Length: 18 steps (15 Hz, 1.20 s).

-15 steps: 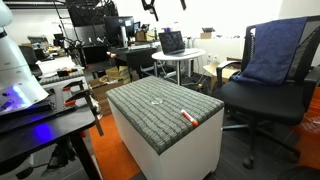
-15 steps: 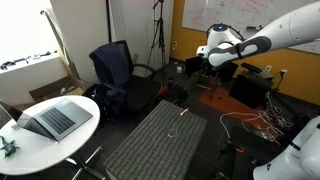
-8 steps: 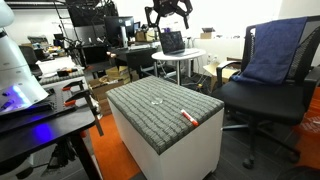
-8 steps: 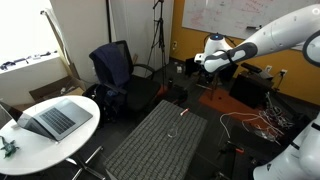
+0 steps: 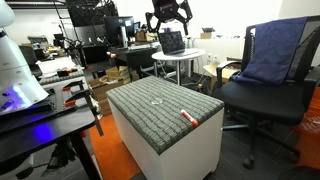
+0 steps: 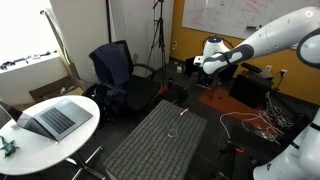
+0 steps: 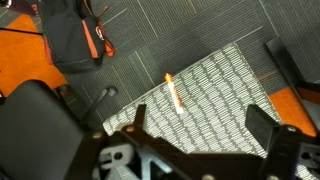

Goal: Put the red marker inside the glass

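The red marker [image 5: 188, 118] lies flat on the grey patterned table top [image 5: 150, 115], near its front right edge. It also shows in an exterior view [image 6: 183, 112] and in the wrist view [image 7: 174, 92]. The glass [image 5: 157, 100] is only a faint round rim near the middle of the table, apart from the marker. I cannot make it out in the wrist view. My gripper [image 5: 168, 12] hangs high above the table, open and empty. It also shows in an exterior view [image 6: 200, 62]. In the wrist view its fingers [image 7: 198, 125] spread wide, with the marker far below between them.
A black office chair with a blue cloth [image 5: 270, 60] stands beside the table. A round white table with a laptop [image 6: 50, 120] and another dark chair [image 6: 115, 70] are nearby. A black and orange bag [image 7: 75, 35] lies on the floor. Cables [image 6: 250, 125] lie on the floor.
My arm has come straight down, lower over the table. The gripper was barely at the top edge a second ago and is now fully in view. Marker and glass have not moved.
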{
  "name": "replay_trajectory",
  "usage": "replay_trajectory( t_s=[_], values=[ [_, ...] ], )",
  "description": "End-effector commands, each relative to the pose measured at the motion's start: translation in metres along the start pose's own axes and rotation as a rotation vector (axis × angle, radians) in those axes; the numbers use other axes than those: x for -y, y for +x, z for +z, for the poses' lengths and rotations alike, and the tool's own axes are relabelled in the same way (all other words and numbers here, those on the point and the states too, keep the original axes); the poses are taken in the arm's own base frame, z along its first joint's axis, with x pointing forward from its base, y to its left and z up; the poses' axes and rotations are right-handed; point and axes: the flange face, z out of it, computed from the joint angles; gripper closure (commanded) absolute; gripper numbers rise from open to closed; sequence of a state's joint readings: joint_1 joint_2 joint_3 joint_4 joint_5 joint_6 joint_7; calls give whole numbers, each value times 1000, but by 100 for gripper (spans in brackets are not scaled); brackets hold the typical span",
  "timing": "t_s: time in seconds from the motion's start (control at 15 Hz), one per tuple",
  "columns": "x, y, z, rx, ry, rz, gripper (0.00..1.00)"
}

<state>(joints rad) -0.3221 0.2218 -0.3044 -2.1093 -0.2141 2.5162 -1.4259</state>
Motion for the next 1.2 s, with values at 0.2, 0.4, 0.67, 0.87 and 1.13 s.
replay_trajectory(
  t_s=[0.2, 0.4, 0.67, 0.87, 1.13],
  values=[
    [-7, 8, 23, -32, 16, -12, 0],
    [-10, 8, 44, -32, 30, -6, 0],
    [-20, 9, 71, -18, 50, -22, 0],
    [-25, 12, 90, -13, 63, -44, 0],
    [-29, 17, 118, -19, 82, -66, 0]
  ],
)
